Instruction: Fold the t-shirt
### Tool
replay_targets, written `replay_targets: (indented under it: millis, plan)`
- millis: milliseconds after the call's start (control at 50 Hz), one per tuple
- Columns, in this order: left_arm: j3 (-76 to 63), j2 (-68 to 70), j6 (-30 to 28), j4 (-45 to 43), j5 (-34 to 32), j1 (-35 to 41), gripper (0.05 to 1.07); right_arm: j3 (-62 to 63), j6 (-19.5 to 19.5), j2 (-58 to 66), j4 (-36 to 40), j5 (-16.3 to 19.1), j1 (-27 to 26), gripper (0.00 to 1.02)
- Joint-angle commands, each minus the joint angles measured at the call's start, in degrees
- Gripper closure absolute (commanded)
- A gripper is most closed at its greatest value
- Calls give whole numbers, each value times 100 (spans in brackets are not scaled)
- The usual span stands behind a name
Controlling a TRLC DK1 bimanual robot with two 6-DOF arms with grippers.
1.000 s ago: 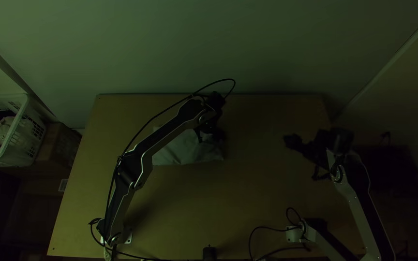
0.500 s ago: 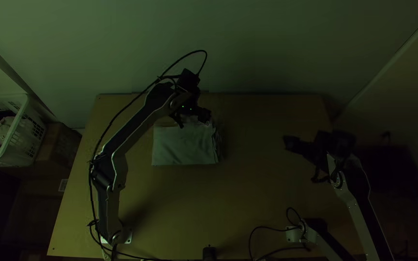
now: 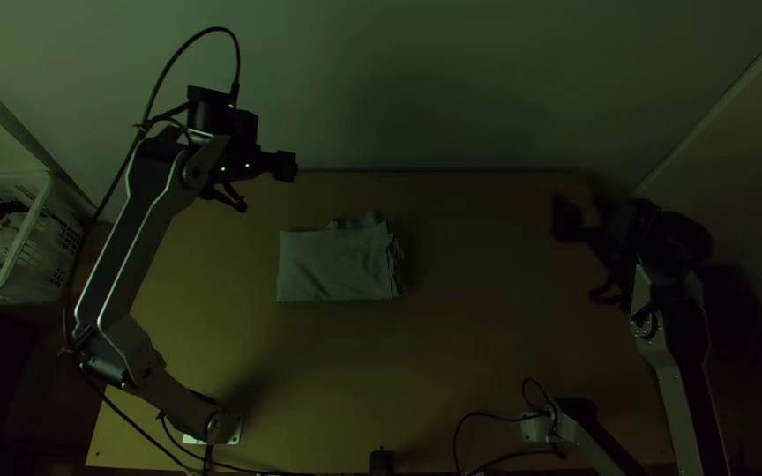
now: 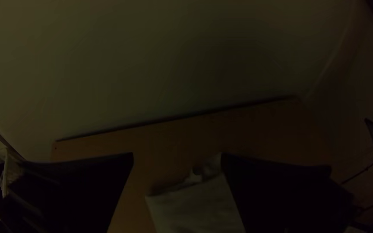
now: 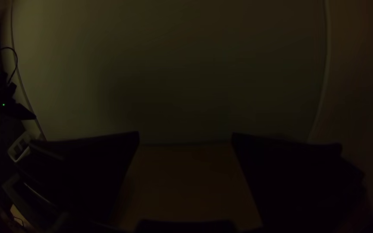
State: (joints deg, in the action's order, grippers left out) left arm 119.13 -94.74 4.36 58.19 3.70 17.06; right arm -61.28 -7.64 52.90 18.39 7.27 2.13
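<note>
T-shirt point(image 3: 335, 264) lies folded between left gripper point(image 4: 177, 156) and right gripper point(image 5: 185, 134), both open — folding appears complete, bar edge tidying.

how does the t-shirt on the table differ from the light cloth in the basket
The t-shirt is folded into a rough rectangle, while the light cloth is bunched. The t-shirt lies flat on the table; the light cloth sits inside the basket. Both look light in tone.
</note>
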Motion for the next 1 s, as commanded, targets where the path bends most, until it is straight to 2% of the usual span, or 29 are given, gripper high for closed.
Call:
replay_targets:
  millis: [0, 160, 560, 720, 980]
  plan:
    - [-584, 817, -304, -309, 16, -352, 10, -420, 333, -166, -196, -103, -108, 4]
    - [-1340, 1766, -577, -687, 25, -941, 10, -491, 342, -676, -574, -112, -239, 4]
    - [-4003, 4271, -972, -2154, 16, -2198, 10, -385, 377, -1669, -600, -103, -239, 4]
    - [-5339, 5387, -1078, -3288, 7, -2506, 10, -77, 368, -2144, -670, -103, -231, 4]
    - [-6842, 6837, -946, -4106, -1, -2611, 10, 1083, 404, -3383, -1215, -85, -169, 4]
